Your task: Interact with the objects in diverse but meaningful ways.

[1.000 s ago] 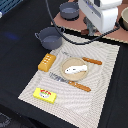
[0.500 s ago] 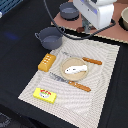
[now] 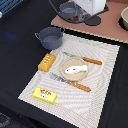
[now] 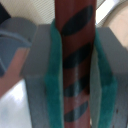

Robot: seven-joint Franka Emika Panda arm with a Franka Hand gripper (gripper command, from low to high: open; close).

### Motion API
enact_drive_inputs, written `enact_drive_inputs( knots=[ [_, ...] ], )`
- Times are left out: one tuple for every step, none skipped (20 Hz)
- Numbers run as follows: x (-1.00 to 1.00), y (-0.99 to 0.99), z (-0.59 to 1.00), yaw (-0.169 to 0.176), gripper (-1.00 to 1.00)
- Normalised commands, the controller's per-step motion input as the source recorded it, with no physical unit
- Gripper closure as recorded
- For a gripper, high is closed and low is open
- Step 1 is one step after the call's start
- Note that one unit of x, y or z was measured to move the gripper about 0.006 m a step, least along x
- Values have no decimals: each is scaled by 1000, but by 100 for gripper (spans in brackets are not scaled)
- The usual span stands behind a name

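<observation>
In the wrist view my gripper (image 4: 75,75) is shut on the red-brown sausage (image 4: 75,45), which has dark stripes and stands upright between the green pads (image 4: 54,85). In the exterior view the arm's white head (image 3: 91,7) shows at the far edge, above the back grey pot (image 3: 69,9); its fingers show faintly below it. The white fish (image 3: 76,68) lies on the tan plate (image 3: 66,75). On the striped mat (image 3: 102,95) sit the orange bread loaf (image 3: 46,62) and the yellow red-labelled block (image 3: 44,95). Orange-handled cutlery lies beside the plate: a fork (image 3: 75,84) and a knife (image 3: 89,60).
A second grey pot (image 3: 50,36) with side handles stands at the mat's far corner on the exterior view's left. A brown mat (image 3: 107,27) lies behind, with a bowl (image 3: 124,18) at the exterior view's right edge. The table around is black.
The arm's head has drifted a little toward the exterior view's left and the far edge. The things on the mat have not moved.
</observation>
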Motion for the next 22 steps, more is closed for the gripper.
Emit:
enact_drive_inputs(
  knots=[
    [-866,-123,-217,0,100],
    [-774,-183,-231,10,100],
    [-786,-177,-269,10,100],
    [-863,-220,-286,7,100],
    [-906,-263,-300,7,100],
    [-954,-280,-329,4,100],
    [-974,-286,-343,3,100],
    [-991,-291,-357,0,100],
    [-1000,-297,-354,0,100],
    [-1000,-300,-351,0,100],
    [-1000,-303,-360,0,100],
    [-1000,-317,-383,0,100],
    [-1000,-329,-397,0,100],
    [-1000,-343,-386,0,100],
    [-1000,-357,-389,0,100],
    [-1000,-357,-389,0,100],
    [-1000,-371,-371,0,100],
    [-1000,-374,-357,0,100],
    [-1000,-386,-314,0,100],
    [-1000,-394,-280,0,100],
    [-1000,-400,-246,0,100],
    [-1000,-400,-220,0,100]
  ],
)
